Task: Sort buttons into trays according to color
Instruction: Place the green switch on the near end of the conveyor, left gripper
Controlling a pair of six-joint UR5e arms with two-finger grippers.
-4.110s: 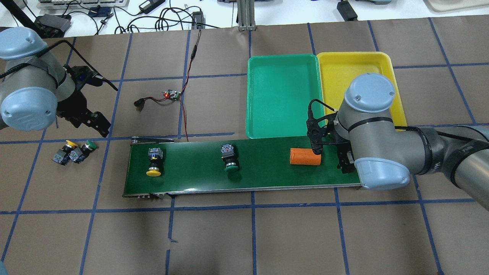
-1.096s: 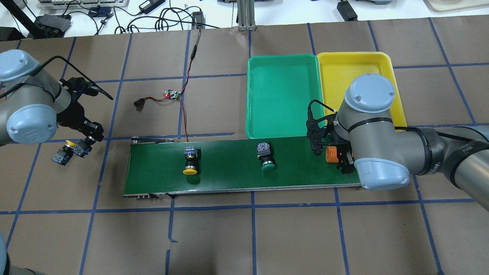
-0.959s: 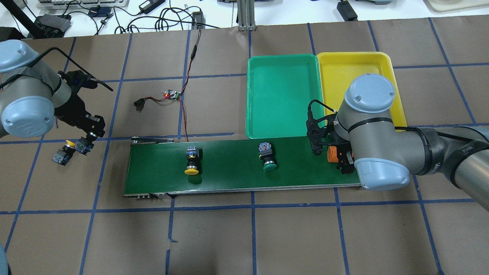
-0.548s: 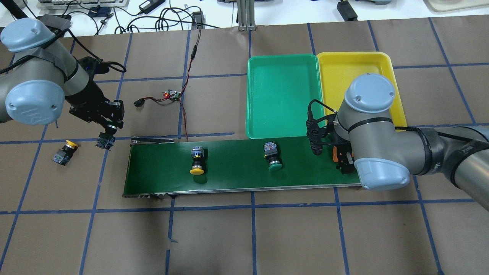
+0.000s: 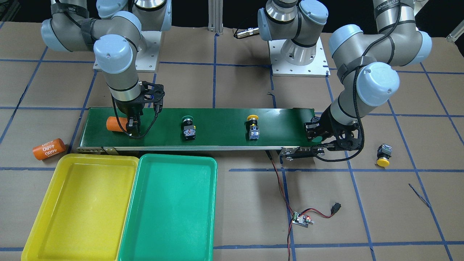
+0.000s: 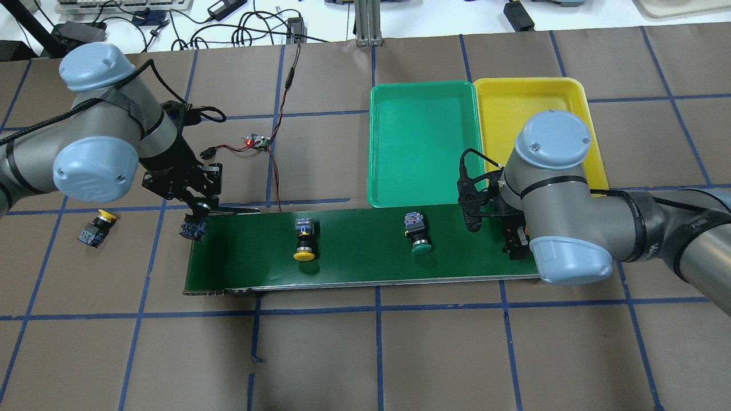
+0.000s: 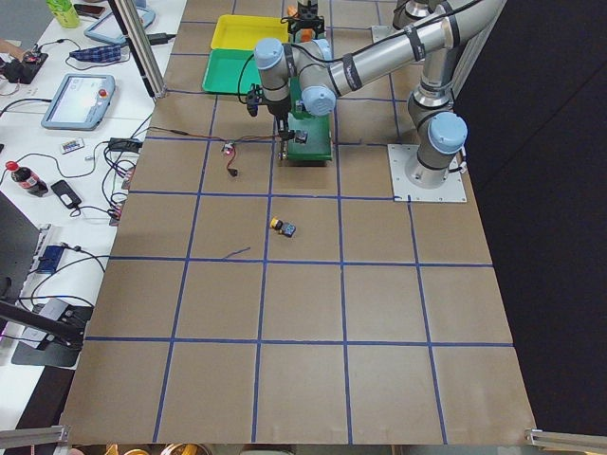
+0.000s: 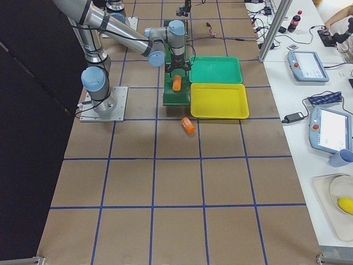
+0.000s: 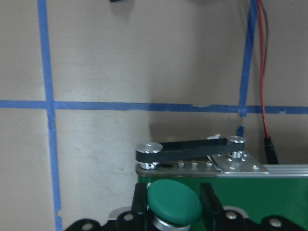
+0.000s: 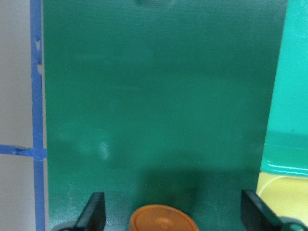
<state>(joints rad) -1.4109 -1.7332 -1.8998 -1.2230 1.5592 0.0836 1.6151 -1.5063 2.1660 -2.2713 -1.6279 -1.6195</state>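
Orange cylinder [image 5: 49, 148], lying on the brown paper at 9 o'clock of the conveyor belt [image 5: 217, 127], near the 11 o'clock corner of the yellow tray [image 5: 43, 203]: "4680" in white, upside down in the front-facing view. Second white line beside it, too small to read.

Black band [image 5: 389, 6] on the left arm, 1 o'clock of the belt: white lettering, too blurred to read.

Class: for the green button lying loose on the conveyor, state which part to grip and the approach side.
Grip the green button by its blocky body, not the rounded cap. It lies on its side on the conveyor, cap toward the robot, so descend from above, closing on its flat sides.
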